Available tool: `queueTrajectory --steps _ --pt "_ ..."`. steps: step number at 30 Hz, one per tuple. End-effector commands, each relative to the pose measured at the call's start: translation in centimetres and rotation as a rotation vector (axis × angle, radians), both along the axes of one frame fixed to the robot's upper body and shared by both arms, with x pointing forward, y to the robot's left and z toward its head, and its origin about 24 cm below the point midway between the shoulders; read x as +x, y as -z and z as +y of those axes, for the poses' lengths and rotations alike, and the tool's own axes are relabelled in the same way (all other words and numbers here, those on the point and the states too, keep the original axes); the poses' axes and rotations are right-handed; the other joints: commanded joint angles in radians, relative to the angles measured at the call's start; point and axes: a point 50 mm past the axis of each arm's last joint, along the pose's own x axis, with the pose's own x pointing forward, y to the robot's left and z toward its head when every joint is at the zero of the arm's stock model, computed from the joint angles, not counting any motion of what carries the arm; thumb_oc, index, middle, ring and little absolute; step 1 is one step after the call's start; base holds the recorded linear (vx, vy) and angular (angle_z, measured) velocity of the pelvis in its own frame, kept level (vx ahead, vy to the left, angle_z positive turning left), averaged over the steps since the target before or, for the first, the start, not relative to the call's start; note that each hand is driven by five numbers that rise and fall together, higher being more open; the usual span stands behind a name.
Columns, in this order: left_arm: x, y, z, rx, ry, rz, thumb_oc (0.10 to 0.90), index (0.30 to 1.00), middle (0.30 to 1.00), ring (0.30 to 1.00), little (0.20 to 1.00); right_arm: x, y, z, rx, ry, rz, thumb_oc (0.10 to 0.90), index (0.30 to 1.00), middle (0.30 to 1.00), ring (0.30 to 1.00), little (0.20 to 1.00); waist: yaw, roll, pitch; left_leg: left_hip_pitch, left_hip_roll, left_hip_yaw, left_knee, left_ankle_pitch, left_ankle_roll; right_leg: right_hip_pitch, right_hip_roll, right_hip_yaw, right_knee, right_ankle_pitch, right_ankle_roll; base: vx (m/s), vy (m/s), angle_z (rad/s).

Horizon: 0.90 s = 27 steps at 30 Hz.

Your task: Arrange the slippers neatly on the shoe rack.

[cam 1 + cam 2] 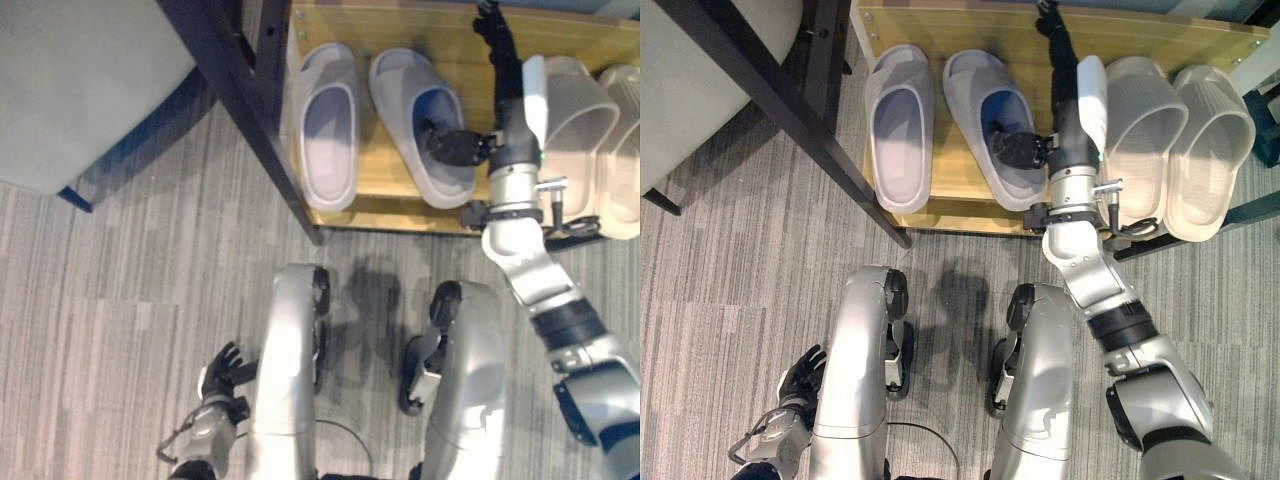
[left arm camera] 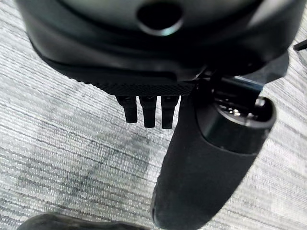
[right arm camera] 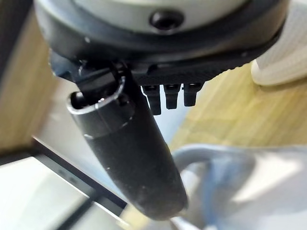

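Observation:
A wooden shoe rack holds two pairs of slippers with toes pointing away from me. The pale grey pair lies on the rack's left: one slipper near the edge, the other angled beside it. Two beige slippers lie on the rack's right. My right hand reaches over the shelf between the pairs, fingers straight along the wood. Its thumb pokes sideways above the angled grey slipper's opening. My left hand hangs low by my side, open and holding nothing.
A black frame leg slants down past the rack's left end, with a grey seat cushion beyond it. Striped grey carpet covers the floor in front. A dark blue object stands at the rack's right end.

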Motion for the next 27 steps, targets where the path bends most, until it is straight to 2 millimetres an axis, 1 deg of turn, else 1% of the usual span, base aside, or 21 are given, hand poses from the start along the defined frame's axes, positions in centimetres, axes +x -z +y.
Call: queueTrajectory --steps 1,5,8,11,13,14,15,20,22,24,26,27 --pt "-1.3 0.7 0.5 0.071 -0.002 0.038 0.8 0.9 0.9 0.9 0.9 -3.8 -5.9 1.6 0.0 -0.131 -0.349 0.8 0.9 0.9 0.9 0.9 0.037 -0.035 -0.028 0.028 -0.025 -0.085 0.032 -0.066 0.027 -0.003 -0.014 0.064 0.02 0.071 -0.06 0.0 0.003 -0.03" --pt "-0.8 0.4 -0.1 0.084 0.015 0.023 0.8 0.9 0.9 0.9 0.9 -3.9 -3.7 2.2 0.028 -0.174 -0.281 0.8 0.9 0.9 0.9 0.9 0.028 -0.042 -0.028 0.028 -0.024 -0.082 0.031 -0.065 0.027 -0.004 -0.012 0.067 0.02 0.069 -0.063 0.0 0.0 0.0" --pt "-0.7 0.5 -0.4 0.083 0.021 0.024 0.8 0.9 0.9 0.9 0.9 -3.6 -1.9 2.3 0.063 -0.186 -0.209 0.8 0.9 0.9 0.9 0.9 0.023 -0.044 -0.028 0.028 -0.023 -0.078 0.031 -0.064 0.027 -0.006 -0.014 0.068 0.021 0.068 -0.064 0.0 0.0 0.0" --pt "-0.8 0.5 -0.4 0.085 0.016 0.026 0.8 0.9 0.9 0.9 0.9 -3.2 -0.6 2.7 0.087 -0.221 -0.142 0.8 0.9 0.9 0.9 0.9 0.022 -0.044 -0.028 0.028 -0.023 -0.079 0.034 -0.064 0.027 -0.007 -0.012 0.07 0.024 0.069 -0.064 0.0 0.0 0.0" --pt "-0.8 0.6 -0.4 0.084 0.014 0.03 0.8 0.9 0.9 0.9 0.9 -3.1 -0.3 2.8 0.104 -0.235 -0.122 0.8 0.9 0.9 0.9 0.9 0.022 -0.044 -0.028 0.028 -0.023 -0.078 0.034 -0.063 0.027 -0.007 -0.013 0.071 0.024 0.069 -0.065 0.0 0.0 0.0" --pt "-0.9 0.7 -0.4 0.09 0.015 0.037 0.8 0.9 0.9 0.9 0.9 -3.0 0.4 3.0 0.146 -0.274 -0.081 0.8 0.9 0.9 0.9 0.9 0.021 -0.044 -0.028 0.028 -0.022 -0.078 0.034 -0.063 0.027 -0.007 -0.014 0.071 0.025 0.069 -0.065 0.0 0.0 0.0" --pt "-0.9 0.6 -0.4 0.087 0.013 0.038 0.8 0.9 0.9 0.9 0.9 -2.6 1.1 3.3 0.24 -0.338 -0.03 0.8 0.9 0.9 0.9 0.9 0.022 -0.045 -0.028 0.028 -0.021 -0.077 0.034 -0.061 0.027 -0.007 -0.013 0.071 0.027 0.07 -0.066 0.0 0.0 0.0" --pt "-0.6 0.4 0.0 0.095 -0.001 0.03 0.8 0.9 0.9 0.9 0.9 -2.5 1.6 4.1 0.219 -0.378 0.01 0.8 0.9 0.9 0.9 0.9 0.02 -0.045 -0.028 0.028 -0.021 -0.079 0.029 -0.059 0.027 -0.008 -0.014 0.075 0.023 0.068 -0.067 0.0 0.0 0.0" --pt "-0.6 0.2 0.0 0.117 0.011 0.029 0.8 0.9 0.9 0.9 0.9 -2.7 1.3 4.9 0.194 -0.417 0.003 0.8 0.9 0.9 0.9 0.9 0.02 -0.042 -0.028 0.028 -0.021 -0.079 0.028 -0.057 0.026 -0.008 -0.013 0.075 0.024 0.067 -0.067 0.0 0.0 0.0" --pt "-0.5 0.2 0.0 0.119 0.013 0.03 0.8 0.9 0.9 0.9 0.9 -2.7 1.2 5.2 0.198 -0.433 0.005 0.8 0.9 0.9 0.9 0.9 0.022 -0.042 -0.028 0.028 -0.021 -0.08 0.028 -0.056 0.026 -0.008 -0.013 0.074 0.025 0.068 -0.067 0.0 0.0 0.0" --pt "-0.4 0.2 0.1 0.137 0.031 0.038 0.8 0.9 0.9 0.9 0.9 -2.6 1.0 6.5 0.18 -0.482 0.017 0.8 0.9 0.9 0.9 0.9 0.027 -0.038 -0.028 0.028 -0.022 -0.083 0.032 -0.055 0.025 -0.008 -0.012 0.072 0.029 0.065 -0.069 0.0 0.0 0.0" --pt "-0.4 0.2 0.1 0.137 0.03 0.038 0.8 0.9 0.9 0.9 0.9 -2.6 1.0 6.5 0.179 -0.482 0.017 0.8 0.9 0.9 0.9 0.9 0.026 -0.038 -0.028 0.028 -0.022 -0.083 0.032 -0.055 0.025 -0.008 -0.012 0.072 0.029 0.065 -0.069 0.0 0.0 0.0"
